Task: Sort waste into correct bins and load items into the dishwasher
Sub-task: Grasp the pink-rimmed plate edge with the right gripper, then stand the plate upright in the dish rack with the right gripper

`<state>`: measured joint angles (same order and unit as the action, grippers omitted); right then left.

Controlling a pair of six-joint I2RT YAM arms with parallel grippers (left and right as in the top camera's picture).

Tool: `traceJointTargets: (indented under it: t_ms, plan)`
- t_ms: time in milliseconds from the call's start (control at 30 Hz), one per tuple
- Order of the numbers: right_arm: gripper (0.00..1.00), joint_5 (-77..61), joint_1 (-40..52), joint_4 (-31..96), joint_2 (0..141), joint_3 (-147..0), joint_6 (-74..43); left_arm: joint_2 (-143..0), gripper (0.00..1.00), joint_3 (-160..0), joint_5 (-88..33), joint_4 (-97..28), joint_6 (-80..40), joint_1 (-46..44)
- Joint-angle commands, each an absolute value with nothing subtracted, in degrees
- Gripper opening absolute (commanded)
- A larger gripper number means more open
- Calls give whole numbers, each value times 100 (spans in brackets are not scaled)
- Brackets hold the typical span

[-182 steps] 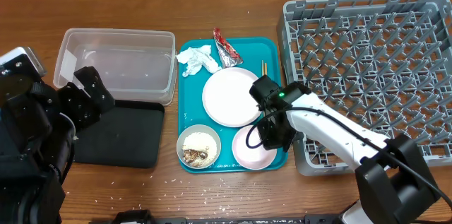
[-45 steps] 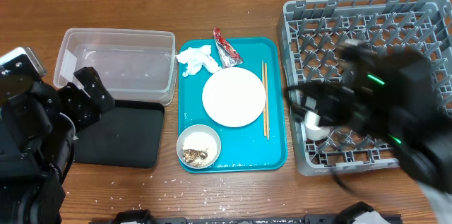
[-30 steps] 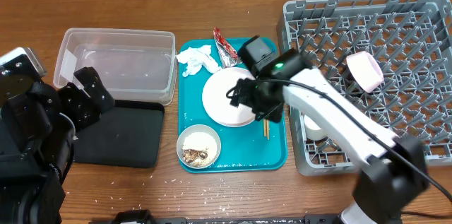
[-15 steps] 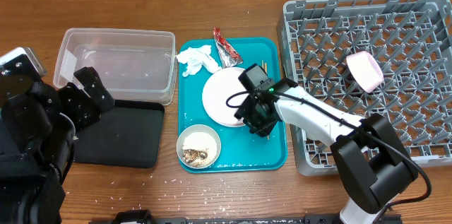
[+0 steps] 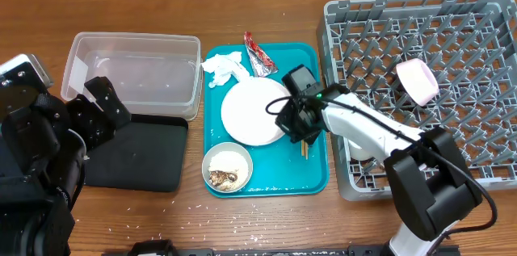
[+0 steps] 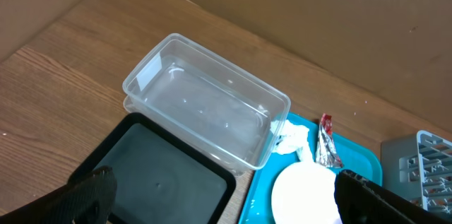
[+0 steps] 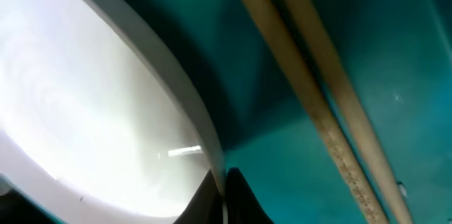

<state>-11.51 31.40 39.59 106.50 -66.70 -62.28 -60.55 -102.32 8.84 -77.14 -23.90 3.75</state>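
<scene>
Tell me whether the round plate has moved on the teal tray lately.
Yes. The plate slid left across the teal tray, toward its left rim and away from the chopsticks.

Right hand reaches low, arm outstretched; left hand hangs with fingers spread.

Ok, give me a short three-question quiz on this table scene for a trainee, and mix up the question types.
1. True or false: the small pink bowl stands in the grey dish rack.
2. What is in the off-white bowl on the teal tray? A) brown food scraps B) a crumpled tissue C) chopsticks
3. Fill in: the right gripper is at the right edge of the pale round ____.
Key: 1 true; 2 A; 3 plate.
</scene>
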Motion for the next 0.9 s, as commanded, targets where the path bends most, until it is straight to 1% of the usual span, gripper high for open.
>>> traceJointTargets:
  t_ms: [0, 67, 133, 233, 300, 333, 367, 467, 633, 867]
  plan:
    - [4, -812, 3070, 4136, 10200, -7319, -5433, -6073, 100, -10300, 943, -7695, -2464, 340]
    - [4, -589, 3072, 4226, 9880, -7555, -4897, -6073, 100, -10302, 943, -7695, -2464, 340]
    - [4, -97, 3072, 4460, 9531, -7756, -4602, -6073, 100, -10300, 943, -7695, -2464, 340]
    - [4, 2215, 3065, 5367, 8661, -8051, -4508, -6073, 100, -10300, 943, -7695, -2464, 340]
    - [4, 3433, 3057, 5669, 8320, -8051, -4515, -6073, 100, -10300, 943, -7695, -2464, 340]
    - [4, 4239, 3037, 5837, 8147, -8049, -4512, -6073, 100, -10300, 943, -7695, -2464, 340]
    - [4, 5349, 2969, 6055, 7955, -8049, -4512, -6073, 100, -10300, 943, -7695, -2464, 340]
    - [4, 6567, 2757, 6287, 7913, -8047, -4510, -6073, 100, -10300, 943, -7695, -2464, 340]
    - [4, 6941, 2226, 6309, 8160, -7968, -4508, -6073, 100, -10300, 943, -7695, -2464, 340]
    - [4, 6943, 1636, 5704, 9102, -7913, -4097, -6073, 100, -10302, 943, -7693, -2464, 340]
